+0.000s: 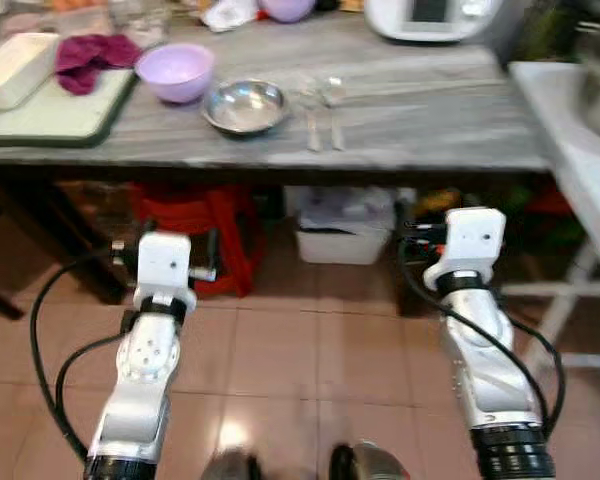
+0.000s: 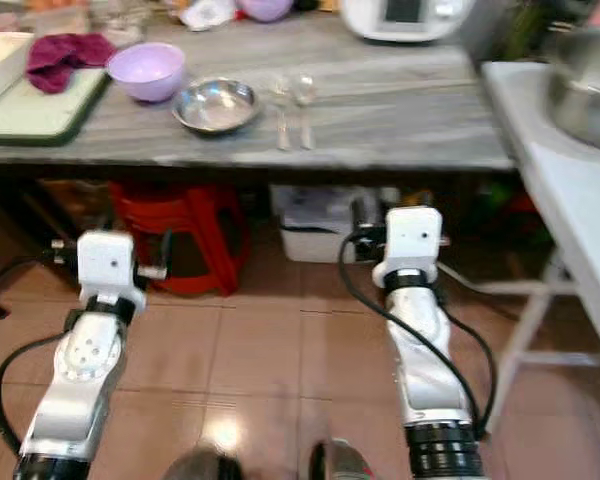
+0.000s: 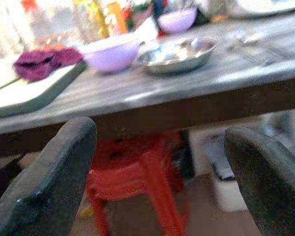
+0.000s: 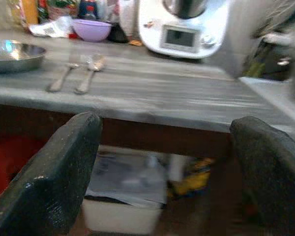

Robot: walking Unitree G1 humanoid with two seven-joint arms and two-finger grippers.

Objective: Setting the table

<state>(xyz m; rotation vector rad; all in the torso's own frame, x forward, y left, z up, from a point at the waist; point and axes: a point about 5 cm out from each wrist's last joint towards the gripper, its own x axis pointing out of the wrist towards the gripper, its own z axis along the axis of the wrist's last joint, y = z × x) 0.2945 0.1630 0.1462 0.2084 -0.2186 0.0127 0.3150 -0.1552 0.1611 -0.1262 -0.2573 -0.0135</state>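
Robot stands short of the table (image 1: 400, 110), both arms held forward just above tabletop height, nothing in hand. Left gripper (image 3: 157, 182) has its fingers spread wide and empty; right gripper (image 4: 167, 177) likewise wide and empty. Both wrist views look under and across the table edge, and both grippers are already just above tabletop height.

Task items sit on the table, left of centre: lilac bowl (image 1: 175, 72), steel bowl (image 1: 245, 106) just beside it on its right, then fork (image 1: 311, 112) and spoon (image 1: 334, 108) lying side by side, parallel, near the steel bowl. Tray (image 1: 55, 112) with a maroon cloth (image 1: 92, 57) sits at the far left. A white appliance (image 1: 430, 15) stands at the back. Red stool (image 1: 205, 235) and a white bin (image 1: 342, 232) are under the table.

Judgement: approach phase, no placement begun. To do it well:
- Close in before lifting the arms, and watch the stool and bin with the feet.
- Keep the grippers clear of the table edge while reaching in.
- The cutlery lies flat and thin. Come down steeply and pinch across the handle, one piece at a time.
- The steel bowl looks slippery, so grip the rim, not the wall.
- Views are motion-blurred. Settle before committing to a grasp.
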